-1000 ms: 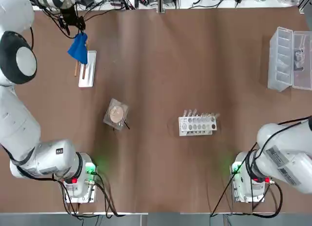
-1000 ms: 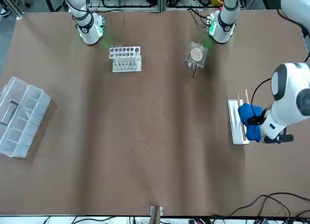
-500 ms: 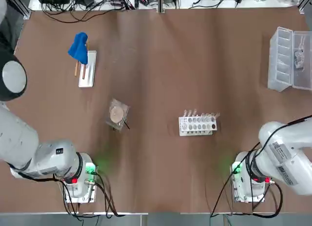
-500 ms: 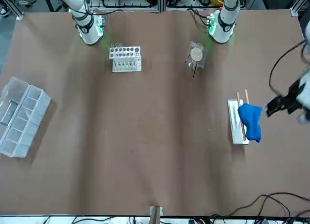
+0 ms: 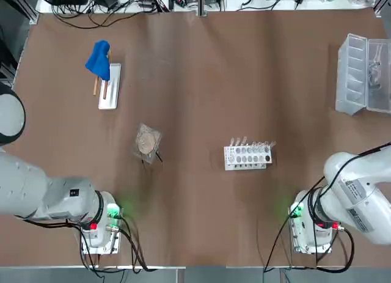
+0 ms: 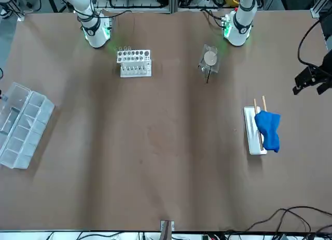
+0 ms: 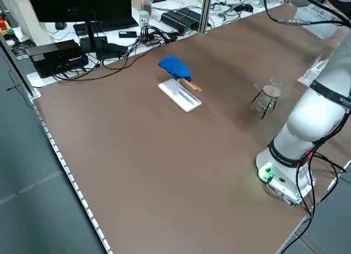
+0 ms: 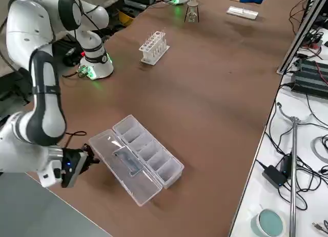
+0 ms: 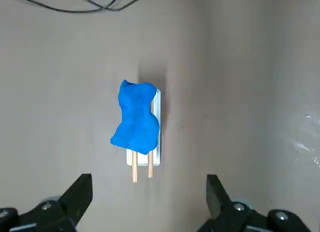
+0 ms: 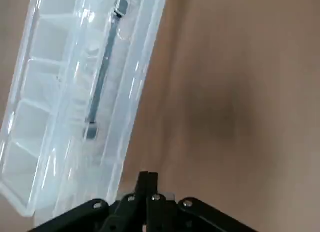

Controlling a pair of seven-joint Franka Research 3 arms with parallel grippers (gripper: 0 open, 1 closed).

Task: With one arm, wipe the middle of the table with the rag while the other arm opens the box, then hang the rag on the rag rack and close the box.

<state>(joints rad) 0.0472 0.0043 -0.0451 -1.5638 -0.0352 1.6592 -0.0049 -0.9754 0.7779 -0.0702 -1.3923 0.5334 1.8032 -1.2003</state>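
left claw (image 9: 145, 202) withdrawn, fingers spread; soft blue rag (image 5: 98, 58) draped over wooden-rod rag rack (image 5: 109, 86); right claw (image 10: 147, 189) pinched shut.

Even overhead light lit the table (image 5: 195, 99) brightly with only faint soft shadows, while glare streaked the box (image 10: 75, 91) in the blurred, out-of-focus right wrist view.

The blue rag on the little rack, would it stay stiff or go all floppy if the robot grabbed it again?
Probably floppy: the rag droops in soft folds over the rag rack. It looks light, since the thin wooden rods hold it up. It might slide off easily, as it only hangs there, with the open left gripper well clear of it.
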